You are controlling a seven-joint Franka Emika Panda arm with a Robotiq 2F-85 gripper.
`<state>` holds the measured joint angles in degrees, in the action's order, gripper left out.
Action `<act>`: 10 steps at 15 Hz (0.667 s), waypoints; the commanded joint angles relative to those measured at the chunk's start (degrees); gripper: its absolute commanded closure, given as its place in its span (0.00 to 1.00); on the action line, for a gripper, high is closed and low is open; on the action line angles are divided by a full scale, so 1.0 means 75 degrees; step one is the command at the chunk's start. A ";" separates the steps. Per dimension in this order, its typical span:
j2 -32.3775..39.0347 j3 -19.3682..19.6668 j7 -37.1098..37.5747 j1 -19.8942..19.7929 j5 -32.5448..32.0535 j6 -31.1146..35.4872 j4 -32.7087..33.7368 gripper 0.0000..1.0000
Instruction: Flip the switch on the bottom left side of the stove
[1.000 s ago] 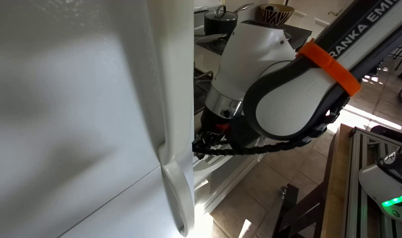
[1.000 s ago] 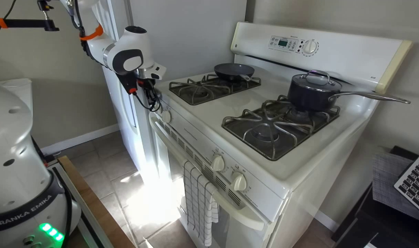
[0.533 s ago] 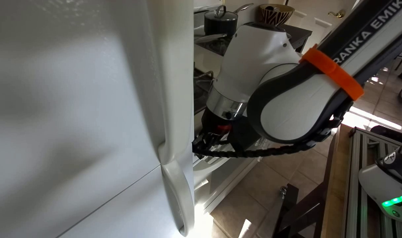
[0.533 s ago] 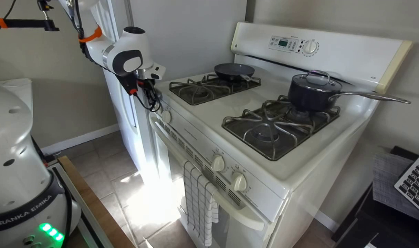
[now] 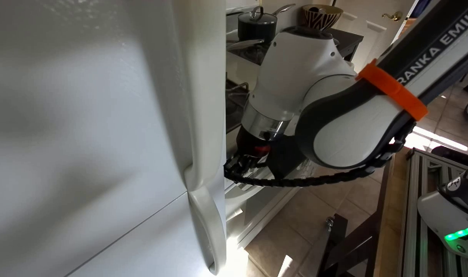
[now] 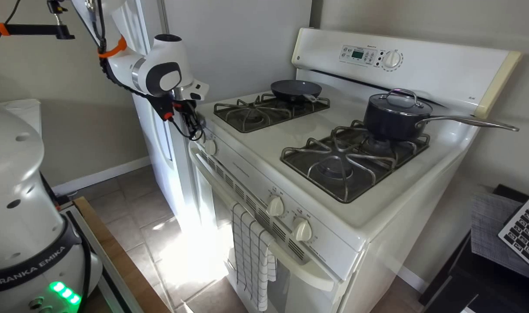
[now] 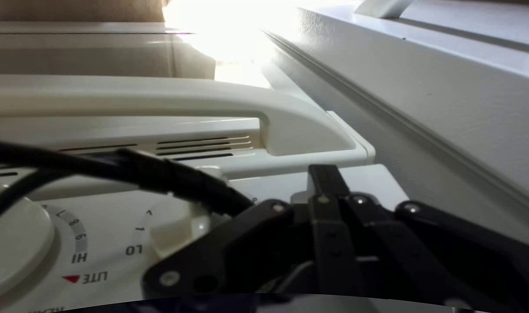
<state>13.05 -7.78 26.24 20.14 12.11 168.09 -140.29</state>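
Note:
The white stove (image 6: 247,161) has a front row of round white knobs and black burner grates. One left-side knob (image 6: 210,147) shows in an exterior view beside my gripper (image 6: 192,124), which points down at the left front corner of the stove. In the wrist view, my gripper (image 7: 327,180) has its dark fingertips together over the white control panel (image 7: 368,180), near its end. A large knob (image 7: 14,243) is at the left, and another knob (image 7: 173,237) is partly hidden by the cable and a finger. No separate switch is distinguishable. I cannot tell whether the fingertips touch the panel.
The white refrigerator (image 6: 234,43) stands close beside the stove's left side. A frying pan (image 6: 294,90) and a lidded pot (image 6: 394,115) sit on the grates. The oven handle (image 7: 203,98) has a checked towel (image 6: 251,256) on it. A black cable (image 7: 138,169) hangs by my gripper.
In an exterior view, the forearm with the orange band has shifted right and slightly down, and the wrist has moved slightly. The gripper stays at nearly the same place by the stove's left corner.

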 commanded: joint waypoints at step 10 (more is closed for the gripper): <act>-0.0494 0.0105 0.0506 -0.0145 -0.0525 -0.0704 0.0001 0.46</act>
<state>11.29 -6.01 31.32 21.41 7.38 164.17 -140.18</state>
